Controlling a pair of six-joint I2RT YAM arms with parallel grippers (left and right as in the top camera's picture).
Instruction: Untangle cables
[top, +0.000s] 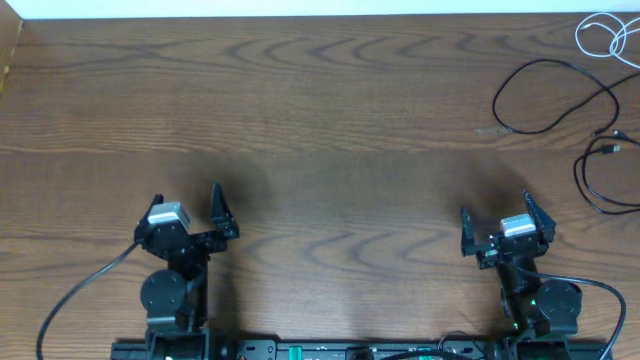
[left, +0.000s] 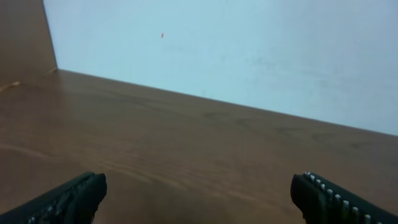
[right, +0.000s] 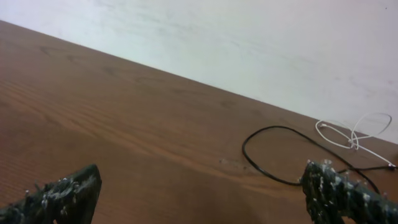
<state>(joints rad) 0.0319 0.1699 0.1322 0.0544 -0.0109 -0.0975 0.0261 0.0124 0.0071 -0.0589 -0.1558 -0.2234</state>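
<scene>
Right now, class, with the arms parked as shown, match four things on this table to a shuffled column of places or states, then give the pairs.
Things
1. white cable
2. looped black cable
3. left gripper
4. right gripper

Places or states
A. open, no cable in its wrist view
B. far right corner of the table
C. open, cables ahead in its wrist view
D. wide oval loop, just nearer the arms than the white one

Pairs: 1-B, 2-D, 3-A, 4-C
</scene>
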